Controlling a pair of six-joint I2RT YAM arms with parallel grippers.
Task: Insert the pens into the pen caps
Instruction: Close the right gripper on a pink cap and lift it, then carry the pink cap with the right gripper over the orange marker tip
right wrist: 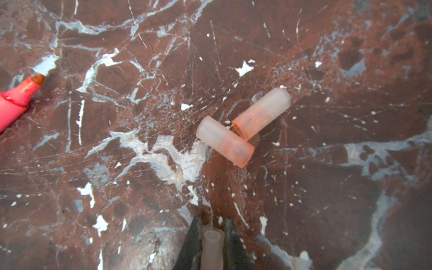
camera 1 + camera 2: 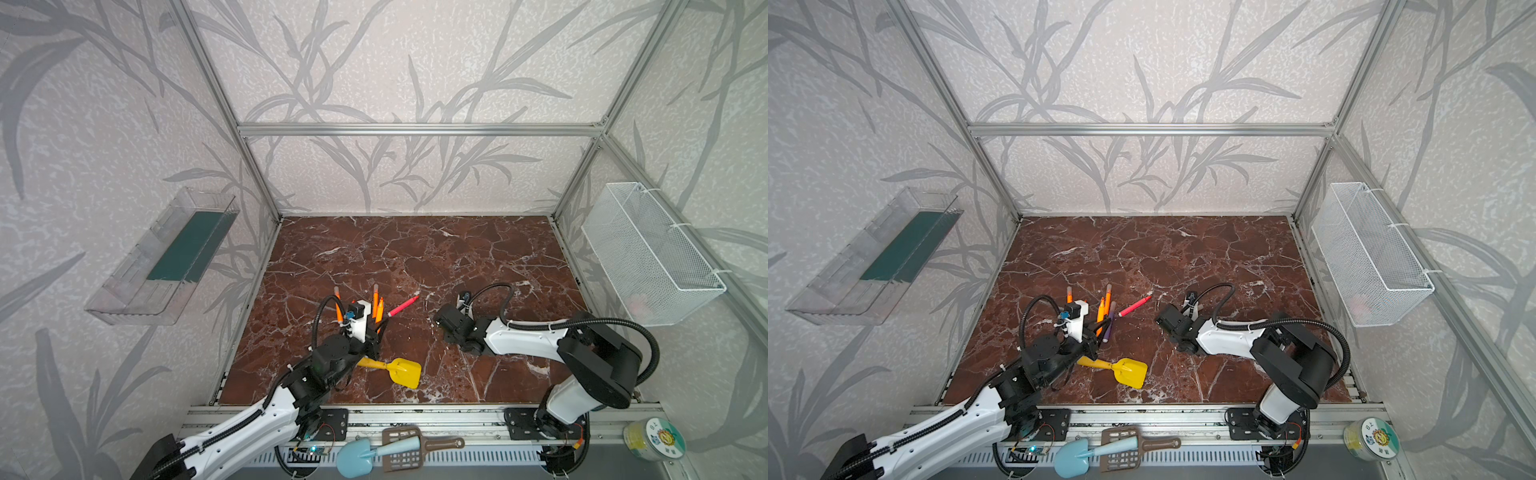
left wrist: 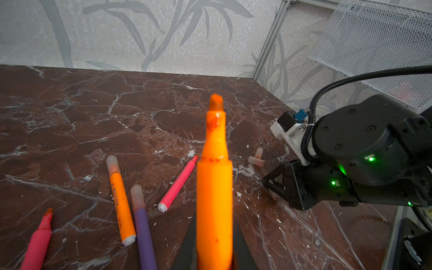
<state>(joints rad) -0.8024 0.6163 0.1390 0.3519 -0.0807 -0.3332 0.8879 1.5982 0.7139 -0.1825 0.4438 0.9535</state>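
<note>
Gripping an uncapped orange pen by its barrel, the left jaws are closed hard on it. Its ink-stained tip points out over the desk toward the far wall. The right jaws are pinched shut on a pen cap, a pale frosted tube whose end pokes out between them, held low over the marble.

Just ahead of the right jaws lie a loose cap and a second loose cap. They touch, set crosswise, with the open end of the second against the side of the first.

Between the two arms a red-pink pen lies flat on the desk with no cap on, its tip toward those loose caps and its white end toward the left arm.

Close to the left jaws, a capped orange pen and a purple pen lie side by side, each with a frosted cap on. A second red-pink pen, its tip bare, lies to the left of them.

In a top view a third orange pen, capped, shows beside the left wrist. A yellow toy shovel lies near the left arm, toward the front edge of the desk.
</note>
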